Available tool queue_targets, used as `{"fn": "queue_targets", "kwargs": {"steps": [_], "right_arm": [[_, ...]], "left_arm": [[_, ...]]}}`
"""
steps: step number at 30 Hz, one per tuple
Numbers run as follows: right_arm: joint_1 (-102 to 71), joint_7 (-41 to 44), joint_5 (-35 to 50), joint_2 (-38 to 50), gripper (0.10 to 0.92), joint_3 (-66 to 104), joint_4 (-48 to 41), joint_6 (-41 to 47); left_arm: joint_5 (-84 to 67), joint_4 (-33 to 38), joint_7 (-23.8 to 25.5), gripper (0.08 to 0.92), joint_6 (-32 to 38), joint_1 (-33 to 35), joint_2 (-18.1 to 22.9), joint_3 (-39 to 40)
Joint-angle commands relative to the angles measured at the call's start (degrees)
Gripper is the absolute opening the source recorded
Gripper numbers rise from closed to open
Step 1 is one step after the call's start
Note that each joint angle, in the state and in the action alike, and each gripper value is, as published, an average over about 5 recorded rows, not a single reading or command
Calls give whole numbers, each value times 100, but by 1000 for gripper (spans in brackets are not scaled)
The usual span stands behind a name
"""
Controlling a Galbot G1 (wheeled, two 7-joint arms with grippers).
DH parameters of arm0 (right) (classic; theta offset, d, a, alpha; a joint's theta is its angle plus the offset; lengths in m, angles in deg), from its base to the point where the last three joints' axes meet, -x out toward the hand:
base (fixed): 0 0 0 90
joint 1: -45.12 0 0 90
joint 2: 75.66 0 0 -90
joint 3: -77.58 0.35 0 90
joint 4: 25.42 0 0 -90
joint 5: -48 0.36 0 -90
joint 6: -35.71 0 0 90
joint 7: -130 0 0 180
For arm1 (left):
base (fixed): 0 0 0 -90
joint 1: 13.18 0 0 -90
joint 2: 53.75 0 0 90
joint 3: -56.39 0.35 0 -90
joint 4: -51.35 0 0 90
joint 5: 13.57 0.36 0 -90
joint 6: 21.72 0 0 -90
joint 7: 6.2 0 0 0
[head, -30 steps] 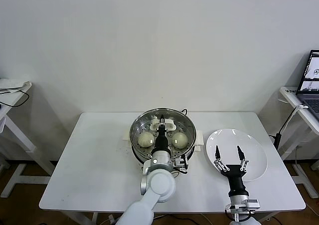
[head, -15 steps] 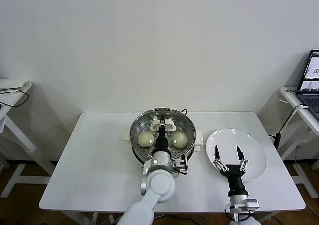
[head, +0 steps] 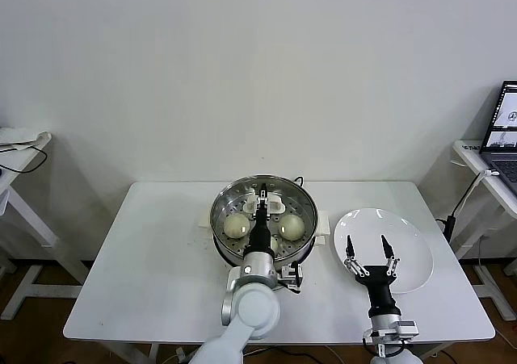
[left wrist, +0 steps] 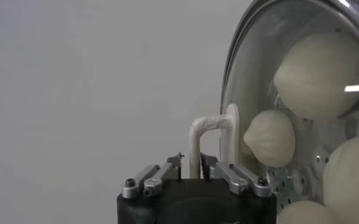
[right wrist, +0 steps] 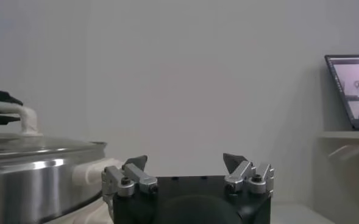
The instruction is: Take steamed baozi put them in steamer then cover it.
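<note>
The steamer stands mid-table with its glass lid on top. Through the glass I see the steamed baozi and another; more show in the left wrist view. My left gripper is over the lid, its jaws open a little on either side of the white lid handle, with a thin gap on each side. My right gripper hovers wide open and empty over the white plate.
The plate right of the steamer holds nothing. A laptop sits on a side table at the far right, and another small table stands at the far left. The steamer's steel wall lies close beside my right gripper.
My left gripper was shut on the lid handle and its jaws have now parted from it. The lid stays on the steamer. The right gripper has barely shifted.
</note>
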Motion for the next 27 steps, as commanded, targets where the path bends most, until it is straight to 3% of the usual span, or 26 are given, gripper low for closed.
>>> {"fn": "queue_targets", "kwargs": {"steps": [1, 8, 13, 18, 22, 27], "right_arm": [[29, 4, 3, 12, 823, -42, -41, -7], [60, 5, 15, 42, 823, -72, -76, -19], [61, 0, 33, 107, 823, -56, -53, 2], [45, -2, 71, 173, 823, 10, 156, 217], [-11, -1, 89, 213, 823, 58, 456, 539], [-51, -24, 131, 218, 823, 120, 826, 798]], "left_arm": [[-123, 858, -1, 583, -52, 413, -470, 92], [-324, 1580, -65, 775, -85, 728, -732, 54], [-1190, 2614, -285, 821, -29, 1168, -1061, -486], [-3598, 3307, -1237, 823, 467, 2202, -1311, -1735], [-5691, 3381, -1759, 823, 1159, 2833, -1192, -2876], [-7092, 2831, -1678, 823, 1928, 2962, -688, -4020]]}}
